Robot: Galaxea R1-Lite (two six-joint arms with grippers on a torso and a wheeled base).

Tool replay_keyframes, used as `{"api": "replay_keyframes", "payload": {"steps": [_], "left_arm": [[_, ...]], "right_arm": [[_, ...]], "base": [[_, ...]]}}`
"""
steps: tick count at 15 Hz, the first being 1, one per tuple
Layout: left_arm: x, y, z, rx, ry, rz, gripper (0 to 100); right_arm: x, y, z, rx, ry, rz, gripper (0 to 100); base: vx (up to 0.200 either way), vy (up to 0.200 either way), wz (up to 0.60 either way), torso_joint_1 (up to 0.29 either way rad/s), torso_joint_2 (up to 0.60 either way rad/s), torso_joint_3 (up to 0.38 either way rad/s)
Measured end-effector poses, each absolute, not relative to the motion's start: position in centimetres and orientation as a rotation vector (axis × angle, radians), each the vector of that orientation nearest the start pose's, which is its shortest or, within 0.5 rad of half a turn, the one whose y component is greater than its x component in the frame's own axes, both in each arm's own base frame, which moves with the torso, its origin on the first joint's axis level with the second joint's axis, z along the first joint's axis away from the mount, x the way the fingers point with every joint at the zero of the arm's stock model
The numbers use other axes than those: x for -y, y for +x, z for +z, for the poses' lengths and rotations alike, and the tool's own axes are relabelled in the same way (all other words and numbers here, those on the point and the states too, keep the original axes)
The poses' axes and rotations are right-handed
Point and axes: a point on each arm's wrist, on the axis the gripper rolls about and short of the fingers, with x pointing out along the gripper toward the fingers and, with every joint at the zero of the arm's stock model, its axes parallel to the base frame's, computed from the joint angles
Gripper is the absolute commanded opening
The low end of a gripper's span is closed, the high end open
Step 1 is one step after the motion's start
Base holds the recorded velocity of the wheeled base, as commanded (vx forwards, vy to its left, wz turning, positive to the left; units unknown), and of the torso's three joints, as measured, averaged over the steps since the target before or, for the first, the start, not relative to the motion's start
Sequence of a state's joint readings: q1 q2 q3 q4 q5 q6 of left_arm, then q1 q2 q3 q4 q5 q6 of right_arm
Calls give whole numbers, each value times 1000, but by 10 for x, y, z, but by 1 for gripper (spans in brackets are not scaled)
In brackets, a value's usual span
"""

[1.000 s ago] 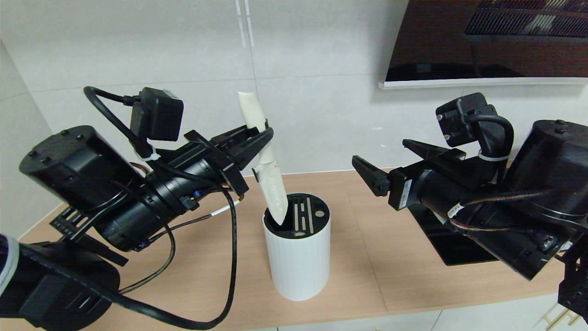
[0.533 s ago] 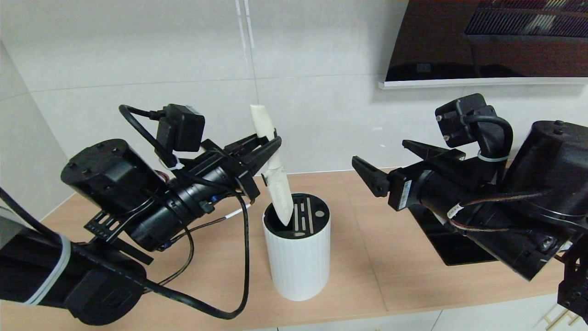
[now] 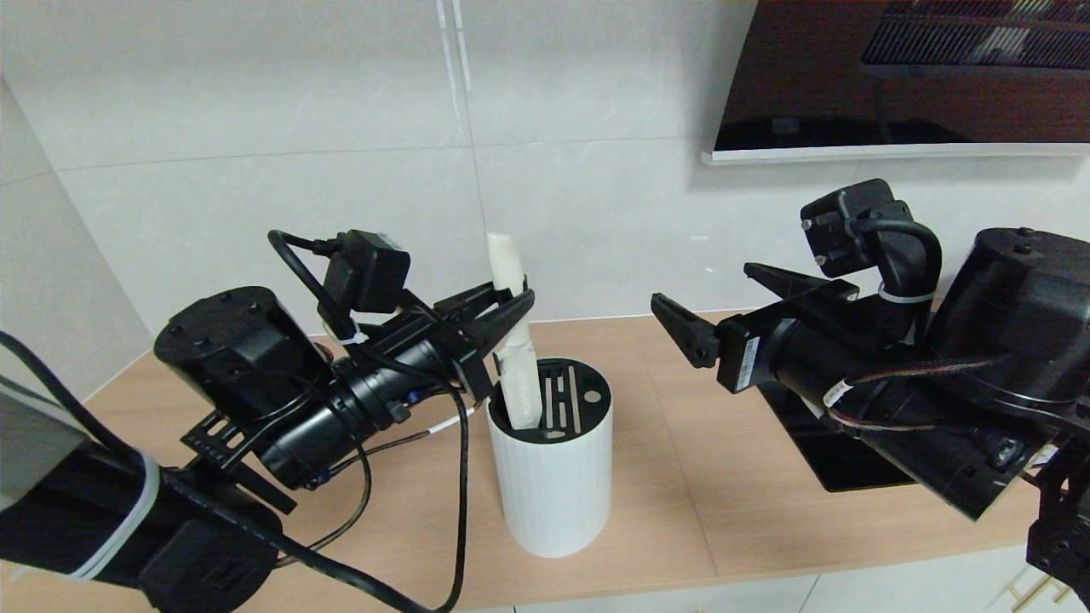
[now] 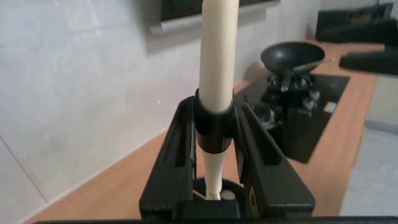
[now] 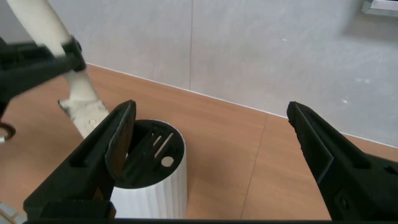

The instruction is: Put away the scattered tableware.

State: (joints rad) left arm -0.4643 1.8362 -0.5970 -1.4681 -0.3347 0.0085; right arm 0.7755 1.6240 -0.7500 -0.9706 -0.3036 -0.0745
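Lower now, knife (image 3: 521, 383) enters holder (image 3: 553, 485) (still gripped).

One cream knife (image 3: 519, 383) and one white knife holder (image 3: 555, 485) make up the tableware count on a single wooden counter (image 3: 673, 511). Two grippers hang over it, the left gripper (image 3: 515, 308) and the right gripper (image 3: 707, 289). The kitchen fittings number one black cooktop (image 3: 817, 460), one dark pan (image 4: 292, 56) and one range hood (image 3: 894, 77) against the tiled wall.
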Motion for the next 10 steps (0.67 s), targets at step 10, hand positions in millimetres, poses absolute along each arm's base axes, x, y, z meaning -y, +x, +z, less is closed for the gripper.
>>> {"api": "replay_keyframes", "payload": {"steps": [10], "left_arm": [[150, 267, 138, 105, -1, -786, 0]], "right_arm": [[-197, 210, 222, 96, -26, 470, 100]], "base": [[0, 0, 0, 0, 0, 0]]}}
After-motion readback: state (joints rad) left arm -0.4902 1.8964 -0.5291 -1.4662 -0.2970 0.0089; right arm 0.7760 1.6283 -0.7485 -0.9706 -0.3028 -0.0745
